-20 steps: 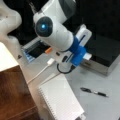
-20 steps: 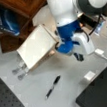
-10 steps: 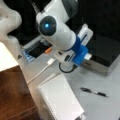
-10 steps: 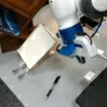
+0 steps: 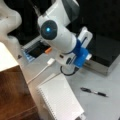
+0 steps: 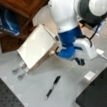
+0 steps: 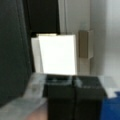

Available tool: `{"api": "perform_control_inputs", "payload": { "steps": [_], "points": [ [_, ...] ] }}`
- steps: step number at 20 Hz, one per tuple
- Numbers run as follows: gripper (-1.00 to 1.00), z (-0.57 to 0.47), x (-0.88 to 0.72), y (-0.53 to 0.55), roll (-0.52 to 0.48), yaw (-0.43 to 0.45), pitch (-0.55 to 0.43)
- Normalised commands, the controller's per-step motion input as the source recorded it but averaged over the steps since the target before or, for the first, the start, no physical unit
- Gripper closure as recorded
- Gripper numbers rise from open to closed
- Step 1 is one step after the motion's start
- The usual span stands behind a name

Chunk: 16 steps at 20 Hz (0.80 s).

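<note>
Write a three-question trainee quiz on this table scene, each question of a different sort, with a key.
1. True or false: in both front views the pen lies on the grey table, apart from the notepad.
2. Which is nearest the gripper in the wrist view? A) the pen B) a bright white rectangle just beyond the fingertips C) an orange cup
3. Fill in: in a front view, the white cable runs across the table beside the ____ of the notepad's top edge.

Key: 1 true; 2 B; 3 left.
</note>
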Motion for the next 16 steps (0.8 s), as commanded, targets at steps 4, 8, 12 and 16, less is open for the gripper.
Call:
{"api": "perform_control_inputs", "payload": {
  "steps": [4, 8, 12, 16],
  "points": [
    [1.0, 0.0, 0.05, -0.04, 0.143, -0.032, -0.014],
    [1.0, 0.01, 0.02, -0.02, 0.126, -0.027, 0.017],
    [1.0, 0.02, -0.04, 0.01, 0.069, -0.034, 0.062],
    [-1.0, 0.03, -0.15, 0.05, -0.005, -0.032, 0.093]
  ]
}}
